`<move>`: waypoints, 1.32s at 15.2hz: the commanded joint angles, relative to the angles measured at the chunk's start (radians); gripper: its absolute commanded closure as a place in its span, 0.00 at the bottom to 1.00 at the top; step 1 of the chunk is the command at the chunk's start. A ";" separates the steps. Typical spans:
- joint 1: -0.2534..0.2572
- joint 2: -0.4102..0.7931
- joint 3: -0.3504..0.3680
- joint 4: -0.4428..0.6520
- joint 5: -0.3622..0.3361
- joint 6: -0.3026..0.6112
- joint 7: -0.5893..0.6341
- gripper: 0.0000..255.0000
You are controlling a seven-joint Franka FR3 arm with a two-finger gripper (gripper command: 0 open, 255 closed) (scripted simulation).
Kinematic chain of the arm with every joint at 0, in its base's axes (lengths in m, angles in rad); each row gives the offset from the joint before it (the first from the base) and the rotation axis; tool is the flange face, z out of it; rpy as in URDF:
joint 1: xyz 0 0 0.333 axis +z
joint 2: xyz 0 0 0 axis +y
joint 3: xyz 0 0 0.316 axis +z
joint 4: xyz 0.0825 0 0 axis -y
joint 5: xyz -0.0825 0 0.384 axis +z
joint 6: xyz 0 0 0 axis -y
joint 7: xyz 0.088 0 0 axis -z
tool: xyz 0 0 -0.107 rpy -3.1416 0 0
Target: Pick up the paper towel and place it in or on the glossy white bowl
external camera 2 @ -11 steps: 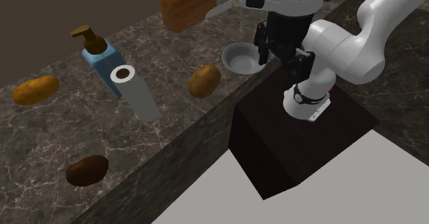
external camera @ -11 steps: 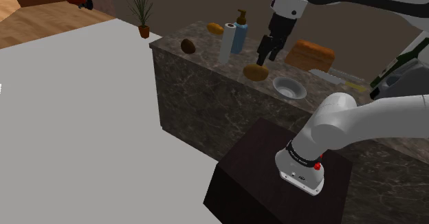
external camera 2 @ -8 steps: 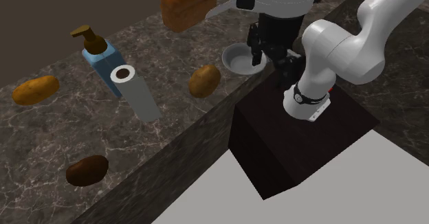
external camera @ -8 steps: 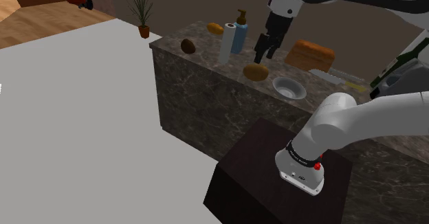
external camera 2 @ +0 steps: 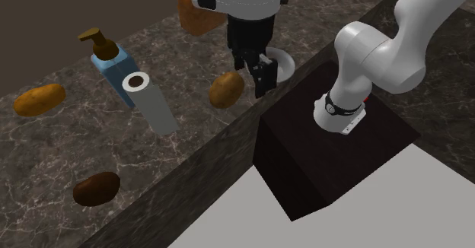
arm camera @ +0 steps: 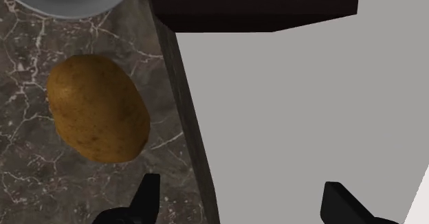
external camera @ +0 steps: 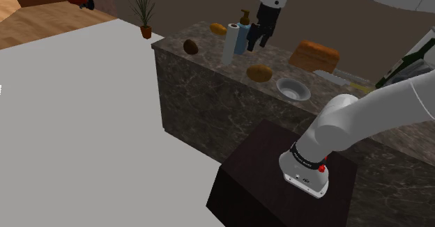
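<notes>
Since the roll (external camera: 230, 43) looks like paper wound on a hollow core, it should be light, soft and a little crushable rather than slippery. A hold across its middle, one finger on either side of the cylinder, looks safest; a pinch near the top could tip it. It stands on the counter (external camera: 209, 51) just beside the bottle (external camera: 242, 36), to the shoulder view's left of the potato (external camera: 259, 73) and well apart from the bowl (external camera: 293, 88). The shoulder view puts the gripper (external camera: 255, 39) above the counter, near the bottle's right side. The second exterior view looks down onto the roll's dark core and shows how close the bottle sits, which bears on finger clearance. The wrist view shows the fingers (arm camera: 146, 196) wide apart with nothing between them, over the counter's near edge.
</notes>
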 commanded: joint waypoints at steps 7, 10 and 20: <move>-0.016 0.286 -0.060 0.251 -0.025 0.057 -0.083 0.00; -0.024 0.395 -0.079 0.365 -0.022 0.059 -0.115 0.00; -0.057 0.646 -0.112 0.626 0.003 0.067 -0.184 0.00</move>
